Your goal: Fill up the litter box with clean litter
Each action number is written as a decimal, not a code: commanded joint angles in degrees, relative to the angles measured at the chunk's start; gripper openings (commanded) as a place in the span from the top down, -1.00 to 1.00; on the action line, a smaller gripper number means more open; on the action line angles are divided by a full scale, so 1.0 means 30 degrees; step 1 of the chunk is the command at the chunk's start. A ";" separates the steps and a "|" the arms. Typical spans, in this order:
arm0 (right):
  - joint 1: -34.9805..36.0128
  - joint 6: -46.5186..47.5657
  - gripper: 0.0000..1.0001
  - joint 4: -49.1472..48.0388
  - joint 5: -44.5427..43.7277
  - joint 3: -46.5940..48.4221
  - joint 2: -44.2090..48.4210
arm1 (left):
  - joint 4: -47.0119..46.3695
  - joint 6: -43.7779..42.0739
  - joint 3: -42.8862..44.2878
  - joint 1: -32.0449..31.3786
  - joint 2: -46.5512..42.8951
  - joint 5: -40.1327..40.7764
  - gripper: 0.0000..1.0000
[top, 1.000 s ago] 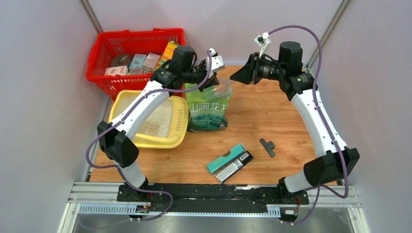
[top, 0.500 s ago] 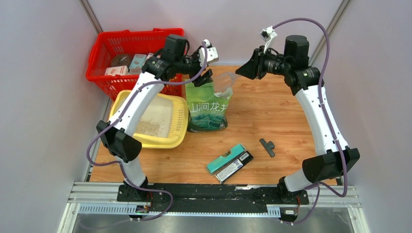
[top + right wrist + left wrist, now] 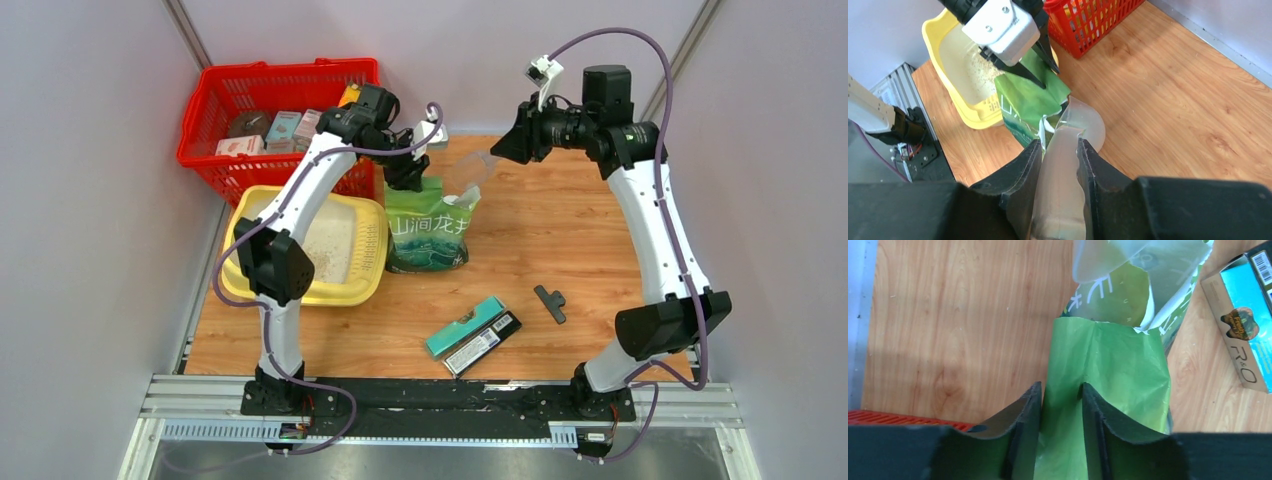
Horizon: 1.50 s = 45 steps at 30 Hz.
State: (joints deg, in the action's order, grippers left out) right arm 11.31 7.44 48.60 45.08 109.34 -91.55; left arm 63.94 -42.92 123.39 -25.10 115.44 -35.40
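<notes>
Your left pincer [image 3: 1062, 405] is closing on the green bag [image 3: 428, 228] top so it stays open. Your right pincer [image 3: 1060, 152] grips the scoop [image 3: 1075, 131] handle. The litter box [image 3: 372, 268], left tabletop edge, holds little litter [image 3: 310, 262].

White characters "山涧龙井" on green bag [image 3: 428, 228]; "R&O" on teal box [image 3: 1243, 315].
</notes>
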 commanded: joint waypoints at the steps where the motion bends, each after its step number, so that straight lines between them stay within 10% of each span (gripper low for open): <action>1: -0.0166 0.1972 1.00 0.1409 0.0907 0.1112 0.0630 | 0.0863 -0.0257 0.0412 -0.0099 -0.0656 -0.1472 0.34; 6: -0.0167 0.3024 1.00 0.2488 0.1525 0.1784 0.0868 | 0.0457 0.0241 -0.0465 -0.0099 -0.1853 -0.2087 1.00; 45: 0.2907 1.3100 1.00 1.0044 -0.1345 0.6902 -0.1678 | -0.3325 0.2118 -0.4594 -0.0684 -0.6983 -0.2352 1.00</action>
State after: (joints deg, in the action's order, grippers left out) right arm 18.83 39.46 73.14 41.87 122.41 -94.04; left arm 57.34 -36.91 110.80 -25.71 99.70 -39.57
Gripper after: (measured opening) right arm 0.311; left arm 0.007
